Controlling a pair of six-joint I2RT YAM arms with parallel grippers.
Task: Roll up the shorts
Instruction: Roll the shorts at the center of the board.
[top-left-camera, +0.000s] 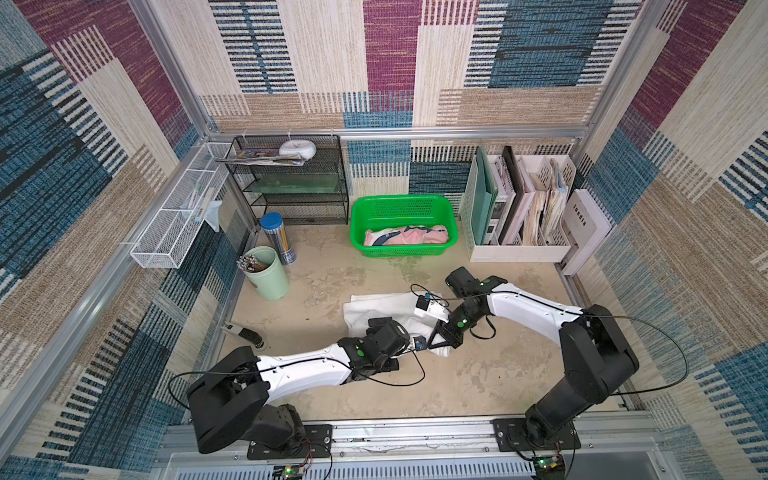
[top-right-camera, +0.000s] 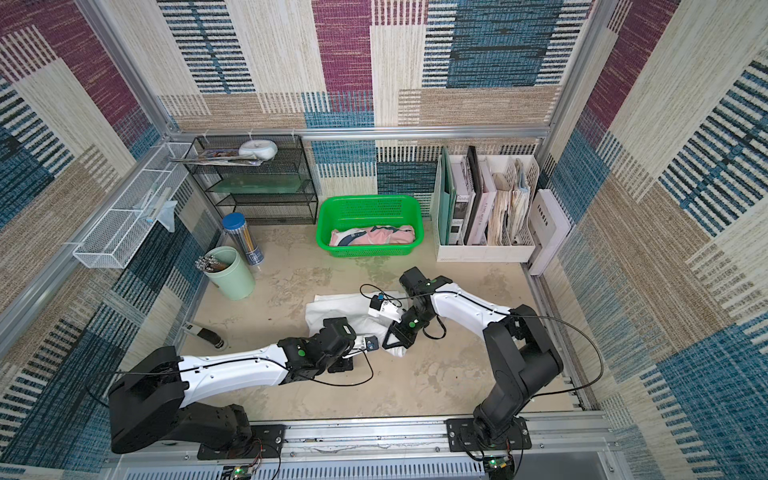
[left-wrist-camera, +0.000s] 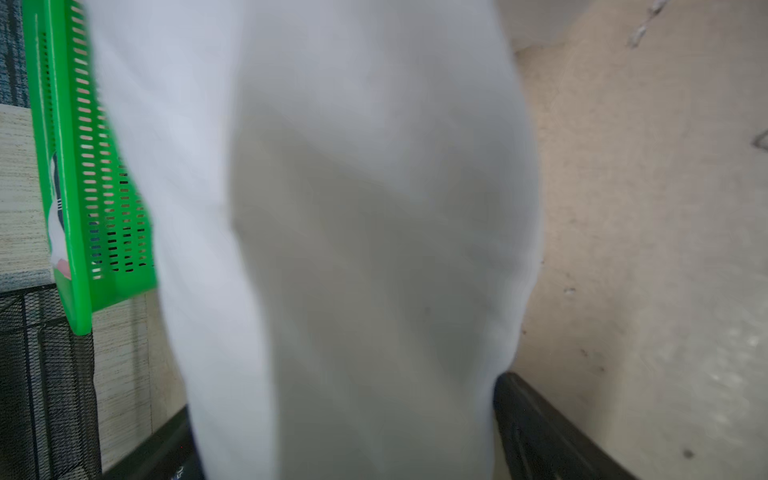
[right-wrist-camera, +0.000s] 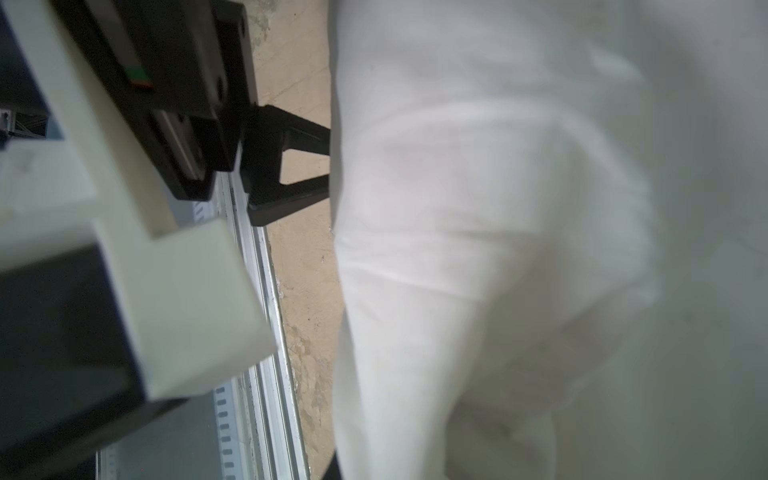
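Nearest, the left gripper (top-left-camera: 385, 344) is standing with its jaws spread wide, one on each side of a hump of the white shorts (top-left-camera: 374, 305). In its wrist view the cloth is filling the gap between them. Just beside it, the right gripper (top-left-camera: 436, 340) is pressing its jaws together and appears to be pinching the near edge of the same pair, though cloth is hiding the tips in its wrist view. The white shorts are lying in the middle of the table (top-left-camera: 478, 374), flat at the far end and bunched at the near end under both grippers.

I judge this cloth light, thin and limp. It is likely to sag and fall open once let go, so the hold belongs on the rolled edge near both ends, pinching all layers together.

Farther back, the pink shorts (top-left-camera: 415, 237) are sitting bundled in the basket (top-left-camera: 401, 250). To its right, a book (top-left-camera: 579, 216) is showing "India" on its spine; the other spines are too small to read.
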